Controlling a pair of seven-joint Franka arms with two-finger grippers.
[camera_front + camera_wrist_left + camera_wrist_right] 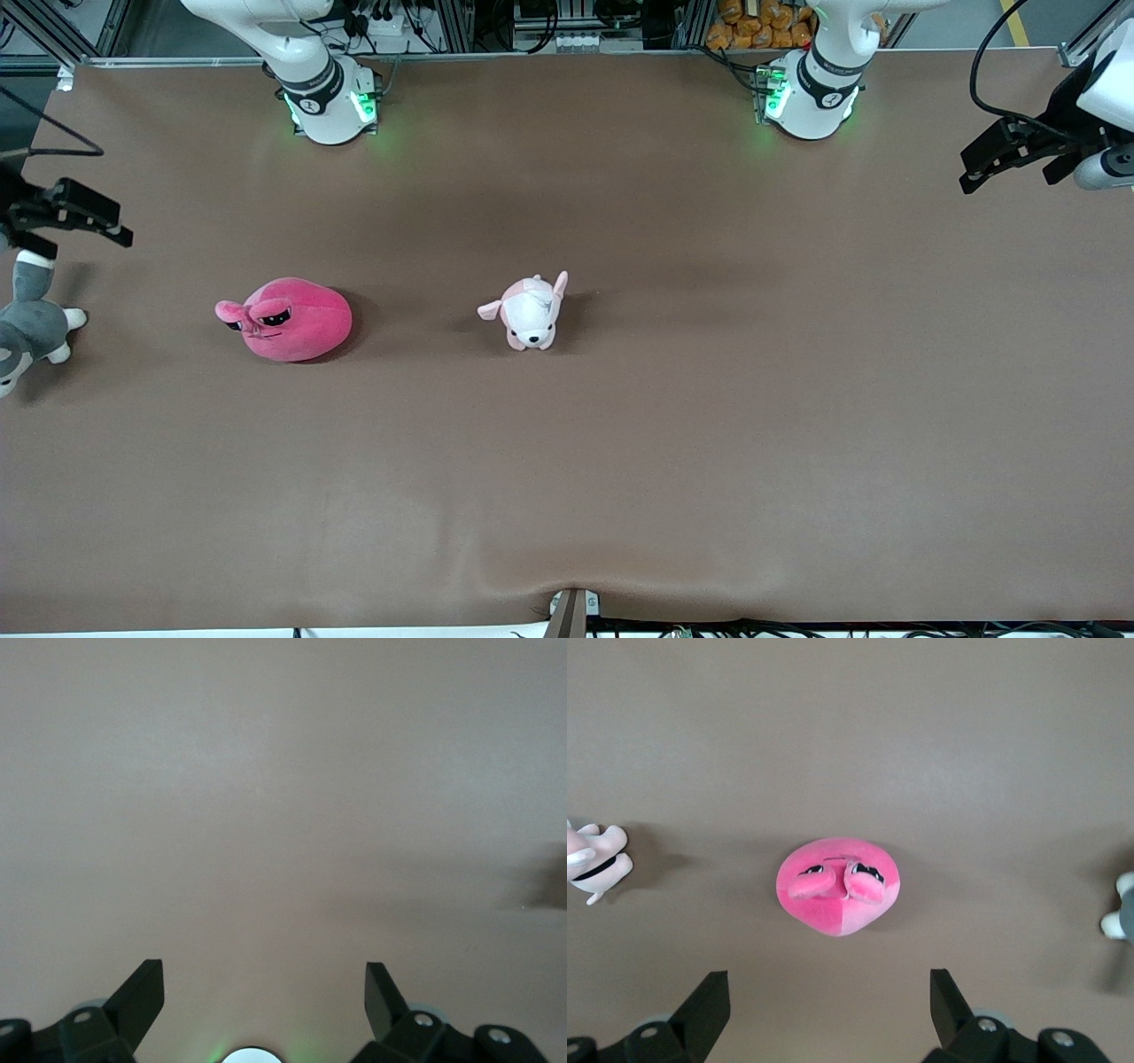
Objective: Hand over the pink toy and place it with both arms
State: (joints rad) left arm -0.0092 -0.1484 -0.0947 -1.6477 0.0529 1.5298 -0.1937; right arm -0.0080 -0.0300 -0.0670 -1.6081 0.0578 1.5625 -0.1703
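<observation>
The pink toy is a hot-pink rounded plush with dark angry eyes. It lies on the brown table toward the right arm's end, and nothing touches it. In the right wrist view the pink toy shows ahead of the fingers, well apart from them. My right gripper hangs open over the table's edge at the right arm's end, with nothing between its fingers. My left gripper hangs open and empty over the left arm's end of the table. The left wrist view shows only bare table past the left gripper.
A pale pink-and-white puppy plush stands near the table's middle, beside the pink toy. A grey-and-white plush lies at the right arm's end, below the right gripper. The two arm bases stand along the table's back edge.
</observation>
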